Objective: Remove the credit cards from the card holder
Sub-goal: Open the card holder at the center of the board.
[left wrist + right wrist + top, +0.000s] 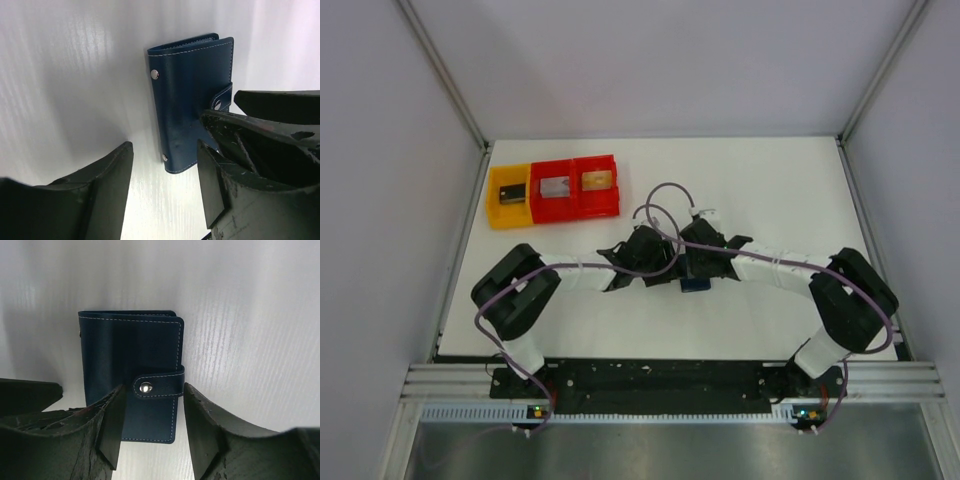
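Note:
The card holder (pixel 129 352) is a dark navy wallet lying flat and closed on the white table, its clasp tab (pixel 159 386) snapped. No cards show. It also shows in the left wrist view (pixel 192 100) and as a blue patch in the top view (pixel 695 286). My right gripper (pixel 152 427) is open just above it, one finger over its cover and the other past the clasp edge. My left gripper (pixel 165 185) is open and empty, just short of the holder's near corner. Both grippers meet mid-table in the top view, the left (pixel 655 264) beside the right (pixel 698 264).
A yellow bin (pixel 510 198) and two joined red bins (pixel 576 188) stand at the back left, each holding a small item. The right gripper's fingers (pixel 270 135) crowd the right of the left wrist view. White walls enclose the table.

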Robot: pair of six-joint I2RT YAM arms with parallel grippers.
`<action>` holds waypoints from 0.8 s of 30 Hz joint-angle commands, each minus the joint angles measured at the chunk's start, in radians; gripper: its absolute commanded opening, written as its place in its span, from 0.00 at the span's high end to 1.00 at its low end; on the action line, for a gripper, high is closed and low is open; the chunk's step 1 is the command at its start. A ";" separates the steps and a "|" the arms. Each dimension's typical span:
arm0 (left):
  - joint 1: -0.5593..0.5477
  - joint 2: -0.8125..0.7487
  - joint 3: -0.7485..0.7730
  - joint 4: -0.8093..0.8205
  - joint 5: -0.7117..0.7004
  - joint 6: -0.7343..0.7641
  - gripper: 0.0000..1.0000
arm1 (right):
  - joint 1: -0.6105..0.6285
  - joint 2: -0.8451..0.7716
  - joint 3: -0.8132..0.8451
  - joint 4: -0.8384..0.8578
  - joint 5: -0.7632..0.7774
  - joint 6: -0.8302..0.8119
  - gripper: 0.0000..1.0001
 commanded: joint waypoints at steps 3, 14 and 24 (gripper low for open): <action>0.005 0.055 0.030 0.003 0.014 0.016 0.47 | -0.009 0.021 -0.013 0.084 -0.058 -0.006 0.53; 0.005 0.098 0.013 -0.059 -0.030 0.004 1.00 | -0.026 0.038 -0.012 0.107 -0.078 -0.016 0.65; 0.008 0.068 -0.071 -0.088 -0.101 -0.016 1.00 | -0.089 0.001 -0.030 0.115 -0.129 -0.021 0.80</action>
